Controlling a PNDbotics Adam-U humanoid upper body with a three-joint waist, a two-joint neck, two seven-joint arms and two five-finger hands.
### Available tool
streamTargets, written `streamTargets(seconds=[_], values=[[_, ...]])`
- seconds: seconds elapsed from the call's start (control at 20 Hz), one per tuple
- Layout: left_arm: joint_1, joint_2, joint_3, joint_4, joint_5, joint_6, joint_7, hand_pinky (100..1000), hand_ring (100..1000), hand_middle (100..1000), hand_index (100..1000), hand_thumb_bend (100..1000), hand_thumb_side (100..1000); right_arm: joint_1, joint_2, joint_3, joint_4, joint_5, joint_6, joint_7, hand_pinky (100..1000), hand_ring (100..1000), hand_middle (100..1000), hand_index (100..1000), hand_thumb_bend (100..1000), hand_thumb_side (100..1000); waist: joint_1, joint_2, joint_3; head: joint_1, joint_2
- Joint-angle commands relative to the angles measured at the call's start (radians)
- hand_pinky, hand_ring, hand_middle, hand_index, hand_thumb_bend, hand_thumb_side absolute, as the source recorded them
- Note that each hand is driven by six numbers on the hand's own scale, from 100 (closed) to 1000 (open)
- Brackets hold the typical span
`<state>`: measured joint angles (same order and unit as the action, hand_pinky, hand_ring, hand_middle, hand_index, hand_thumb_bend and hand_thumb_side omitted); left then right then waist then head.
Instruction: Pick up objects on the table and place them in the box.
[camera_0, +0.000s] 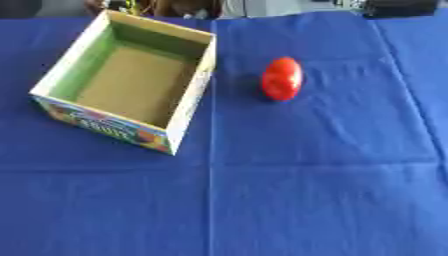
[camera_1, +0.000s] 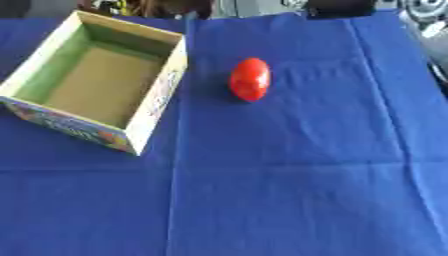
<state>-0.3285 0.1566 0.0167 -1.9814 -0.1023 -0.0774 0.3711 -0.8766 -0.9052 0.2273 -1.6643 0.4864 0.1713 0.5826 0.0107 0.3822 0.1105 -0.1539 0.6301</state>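
A red, egg-shaped object (camera_0: 282, 78) lies on the blue tablecloth (camera_0: 306, 190), a little to the right of the box. The open cardboard box (camera_0: 191, 107) stands at the upper left, with a brown floor, green inner walls and colourful printing on its outer sides. Nothing lies inside it. Only part of my right hand shows in either eye view.
Creases run across the blue cloth. The dark part of my right hand shows at the table's far edge at the upper right. A grey and silver shape (camera_1: 429, 20) shows at the right edge of the right eye view.
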Motion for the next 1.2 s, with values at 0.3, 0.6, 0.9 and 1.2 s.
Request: streamTargets(seconds=[0.3, 0.6, 0.9, 1.2], values=[[-0.009, 0.005, -0.005, -0.019, 0.005, 0.0, -0.008, 573, 889, 837, 682, 100, 938, -0.072, 0.021, 0.039, 0.072, 0.049, -0.021, 0.138, 821, 856, 848, 927, 100, 853, -0.006, -0.029, 0.001, -0.008, -0.005], [-0.01, 0.004, -0.005, -0.019, 0.005, 0.0, -0.008, 573, 889, 837, 681, 100, 936, -0.083, 0.04, 0.053, 0.09, 0.049, 0.003, 0.164, 833, 864, 835, 947, 298, 835, -0.007, -0.029, 0.002, -0.007, -0.005], [-0.012, 0.004, -0.007, -0.019, 0.006, -0.001, -0.009, 572, 890, 837, 681, 100, 934, -0.094, 0.051, 0.065, 0.11, 0.028, 0.045, 0.222, 853, 888, 857, 988, 570, 775, -0.008, -0.028, 0.001, -0.009, -0.007], [-0.012, 0.004, -0.008, -0.019, 0.006, 0.0, -0.01, 572, 890, 837, 681, 100, 931, -0.108, 0.068, 0.088, 0.144, 0.055, 0.092, 0.288, 904, 930, 912, 1000, 662, 682, -0.01, -0.027, 0.001, -0.013, -0.008]])
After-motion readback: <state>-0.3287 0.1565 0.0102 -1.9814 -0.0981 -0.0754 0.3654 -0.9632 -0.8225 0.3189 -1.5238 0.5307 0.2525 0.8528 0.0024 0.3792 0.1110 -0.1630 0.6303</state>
